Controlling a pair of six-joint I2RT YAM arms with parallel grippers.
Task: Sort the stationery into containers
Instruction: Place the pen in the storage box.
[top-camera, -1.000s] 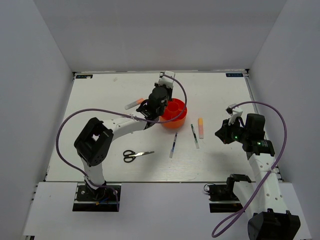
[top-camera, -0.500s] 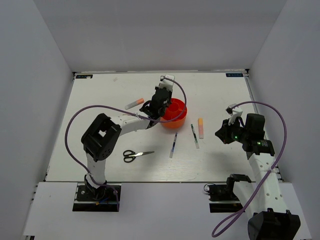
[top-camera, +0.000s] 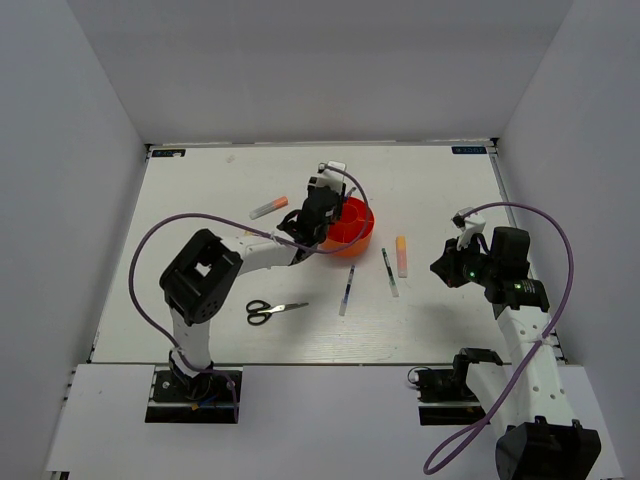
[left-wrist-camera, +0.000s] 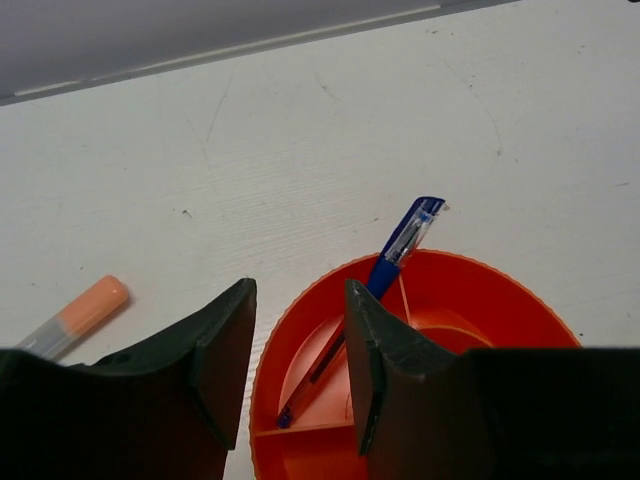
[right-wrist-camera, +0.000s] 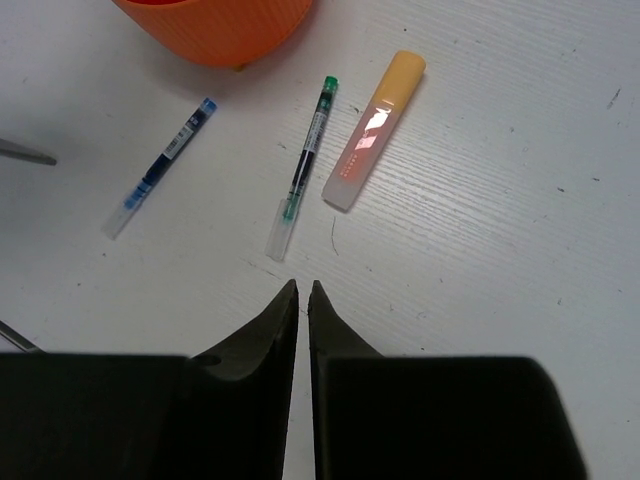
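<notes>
Left gripper (left-wrist-camera: 298, 305) jaws apart over cup (left-wrist-camera: 480, 300), blue pen (left-wrist-camera: 385, 268) inside; right gripper (right-wrist-camera: 303, 295) jaws together, empty. I'd fetch marker (left-wrist-camera: 80, 313) next, upper left.

White table (top-camera: 440, 190), finely scratched and scuffed, filling the middle of the overhead view. Small label strips (top-camera: 168, 152) at both far corners.

Near upper centre, a round orange-red organizer cup (top-camera: 357, 234), upright on the surface. Up and left of it, apart, an orange-capped marker (top-camera: 268, 207) lying slanted, cap end toward the cup.

Just below the cup, a blue pen (top-camera: 346, 290) lying almost vertical in frame. Right of it, not touching, a green pen (top-camera: 389, 272), tilted the opposite way. Close beside that, further right, a peach-orange highlighter (top-camera: 401, 255), vertical in frame.

Lower left, well apart from the pens, black-handled scissors (top-camera: 272, 311), blades together, handles left, tips pointing right.
</notes>
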